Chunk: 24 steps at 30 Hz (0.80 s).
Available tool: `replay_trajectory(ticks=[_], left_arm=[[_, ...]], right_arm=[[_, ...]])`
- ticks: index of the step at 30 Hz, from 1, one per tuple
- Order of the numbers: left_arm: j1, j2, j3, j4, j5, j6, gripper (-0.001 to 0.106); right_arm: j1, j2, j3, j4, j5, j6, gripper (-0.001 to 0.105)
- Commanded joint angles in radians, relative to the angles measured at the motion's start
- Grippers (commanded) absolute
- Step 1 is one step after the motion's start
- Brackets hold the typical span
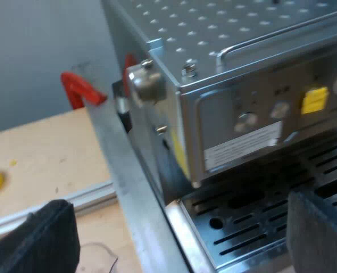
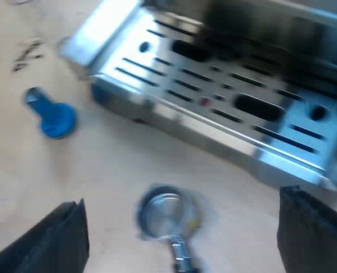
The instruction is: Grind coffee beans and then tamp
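Right at the start I reckon, nothing ground yet. Right gripper hangs wide open over the metal holder, lying loose on the pale wooden table, shiny and round, open side up, just off the long edge of the drip tray. Next: drop down, pinch the handle squarely. Blue tamper lies beyond, near the tray's corner. Left gripper, also wide open, sits by the slotted steel tray at the front of the espresso machine.
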Motion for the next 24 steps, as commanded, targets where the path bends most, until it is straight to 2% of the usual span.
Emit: replay_trajectory(ticks=[1,3,4,5,11,13,15,18,24], left_arm=[[0.052,0.05,-0.027,0.026,0.014,-0.021,0.075],[0.057,0.056,-0.029,0.026,0.018,-0.027,0.075],[0.09,0.079,-0.036,0.024,0.063,-0.057,0.075],[0.104,0.085,-0.035,0.024,0.07,-0.06,0.075],[0.163,0.086,-0.035,0.052,0.068,-0.064,0.075],[0.171,0.086,-0.035,0.055,0.068,-0.064,0.075],[0.179,0.084,-0.035,0.054,0.063,-0.06,0.075],[0.177,0.076,-0.035,0.054,0.061,-0.052,0.075],[0.149,-0.019,-0.035,0.054,0.034,-0.053,0.075]], right_arm=[[-0.164,-0.006,-0.029,0.074,-0.088,-0.023,0.07],[-0.275,-0.008,-0.033,0.118,-0.149,-0.054,0.07],[-0.341,-0.009,-0.033,0.14,-0.176,-0.074,0.07],[-0.396,-0.009,-0.033,0.159,-0.19,-0.092,0.07],[-0.701,-0.011,-0.033,0.25,-0.251,-0.217,0.07],[-0.751,-0.014,-0.033,0.256,-0.266,-0.238,0.07],[-0.859,-0.029,-0.033,0.276,-0.32,-0.299,0.07],[-0.885,-0.07,-0.033,0.269,-0.324,-0.298,0.07],[-0.877,-0.198,-0.033,0.288,-0.322,-0.328,0.07]])
